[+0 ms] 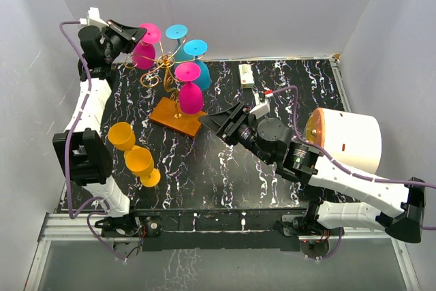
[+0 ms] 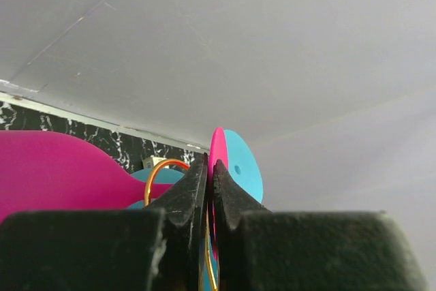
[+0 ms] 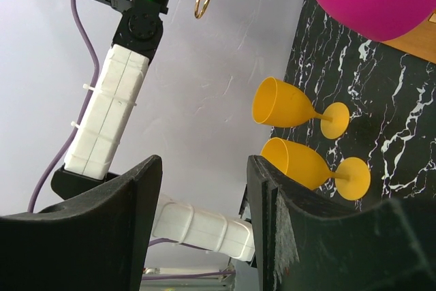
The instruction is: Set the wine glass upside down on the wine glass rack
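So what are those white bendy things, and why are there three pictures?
They are two robot arms. One picture looks down from above; the other two come from cameras on each wrist. On the black table stands a gold wire rack hung with pink and blue glasses, and two yellow glasses stand upright. The left end effector is pinching a pink glass by its foot at the rack. The right end effector is open and holds nothing.

You've got shiny gold metal wire on the wine glass rack (image 1: 163,66), its base (image 1: 167,115) matt and wood-like. The pink wine glass (image 1: 144,54) just beside the rack's wire looks smooth satin plastic, and the table (image 1: 225,182) beneath is smooth marble-print.
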Controlling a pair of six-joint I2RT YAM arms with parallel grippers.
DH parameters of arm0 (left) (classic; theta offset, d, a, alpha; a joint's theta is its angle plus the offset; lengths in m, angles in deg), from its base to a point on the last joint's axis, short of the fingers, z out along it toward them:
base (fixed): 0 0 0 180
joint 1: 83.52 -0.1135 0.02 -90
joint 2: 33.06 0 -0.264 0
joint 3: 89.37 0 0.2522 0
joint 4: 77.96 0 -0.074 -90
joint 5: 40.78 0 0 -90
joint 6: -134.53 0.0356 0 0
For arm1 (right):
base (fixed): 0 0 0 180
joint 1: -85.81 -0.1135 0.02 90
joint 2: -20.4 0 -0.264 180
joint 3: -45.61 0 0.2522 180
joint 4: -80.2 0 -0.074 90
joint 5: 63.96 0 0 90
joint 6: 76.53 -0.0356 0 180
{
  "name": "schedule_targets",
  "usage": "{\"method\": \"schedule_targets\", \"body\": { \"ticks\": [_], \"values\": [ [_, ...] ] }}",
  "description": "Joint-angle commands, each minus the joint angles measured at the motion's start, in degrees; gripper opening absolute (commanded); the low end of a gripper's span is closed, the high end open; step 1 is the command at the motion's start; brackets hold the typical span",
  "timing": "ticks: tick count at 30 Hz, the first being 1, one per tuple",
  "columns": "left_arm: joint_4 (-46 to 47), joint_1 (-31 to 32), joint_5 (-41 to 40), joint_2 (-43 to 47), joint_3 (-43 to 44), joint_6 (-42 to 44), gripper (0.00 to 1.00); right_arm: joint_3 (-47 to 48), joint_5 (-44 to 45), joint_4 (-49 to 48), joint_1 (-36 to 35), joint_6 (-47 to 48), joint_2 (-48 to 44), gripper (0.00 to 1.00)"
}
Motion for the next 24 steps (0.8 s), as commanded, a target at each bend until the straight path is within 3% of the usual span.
{"method": "schedule_targets", "body": {
  "ticks": [1, 11, 24],
  "values": [
    [-2.7, -0.7, -2.6, 5.6, -0.4, 2.5, 0.00, 0.9, 0.2, -3.0, 0.2, -0.1, -0.6, 0.51],
    [-6.3, -1.4, -3.1, 6.8, -1.3, 4.7, 0.00, 1.2, -0.4, -3.2, 0.2, -0.1, 0.0, 0.51],
    [-12.6, -1.4, -6.2, 8.6, -1.6, 11.0, 0.15, 1.7, -1.2, -3.8, 0.2, 0.9, 0.8, 0.51]
  ]
}}
